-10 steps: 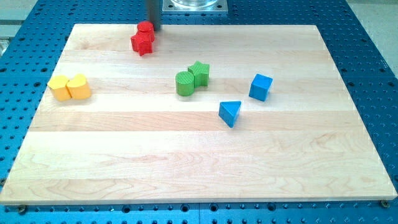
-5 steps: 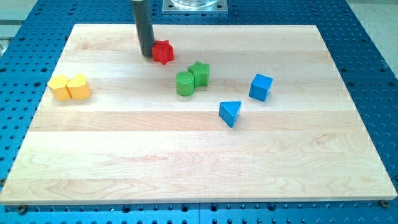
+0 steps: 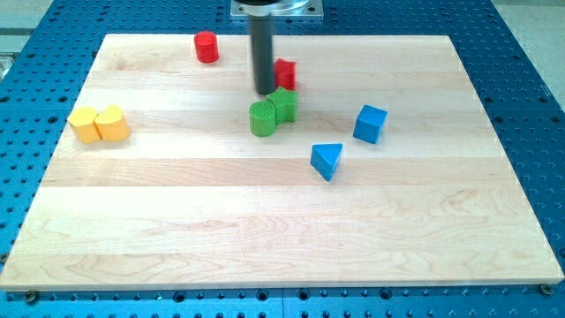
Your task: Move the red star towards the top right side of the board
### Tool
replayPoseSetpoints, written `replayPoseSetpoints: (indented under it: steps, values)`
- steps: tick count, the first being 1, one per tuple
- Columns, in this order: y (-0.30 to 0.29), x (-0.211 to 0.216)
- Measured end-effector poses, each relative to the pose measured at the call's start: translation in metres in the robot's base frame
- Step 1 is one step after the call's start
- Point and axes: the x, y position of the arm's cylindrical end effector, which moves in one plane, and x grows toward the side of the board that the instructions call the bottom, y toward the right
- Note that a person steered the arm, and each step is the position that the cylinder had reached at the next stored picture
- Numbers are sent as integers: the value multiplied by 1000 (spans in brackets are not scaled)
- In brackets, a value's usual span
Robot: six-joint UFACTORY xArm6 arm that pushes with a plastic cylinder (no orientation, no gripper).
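The red star (image 3: pixel 286 73) lies near the board's top middle, partly hidden behind my rod. My tip (image 3: pixel 265 91) sits against the star's left side, just above the green star (image 3: pixel 283 104) and the green cylinder (image 3: pixel 262 118). A red cylinder (image 3: pixel 207 47) stands alone at the top, left of the rod.
A yellow pair of blocks (image 3: pixel 99 124) sits at the view's left. A blue cube (image 3: pixel 371 124) and a blue triangle (image 3: pixel 327 161) lie right of centre. The wooden board (image 3: pixel 291 247) ends in blue perforated table on all sides.
My tip has moved right and slightly down, pushing the red star rightwards away from the red cylinder, which stayed at the top left.
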Motion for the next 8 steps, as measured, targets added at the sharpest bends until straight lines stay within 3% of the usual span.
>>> replayPoseSetpoints:
  steps: [1, 3, 6, 7, 8]
  values:
    - [48, -17]
    - [-15, -37]
    - [133, -73]
    - [146, -103]
    - [149, -97]
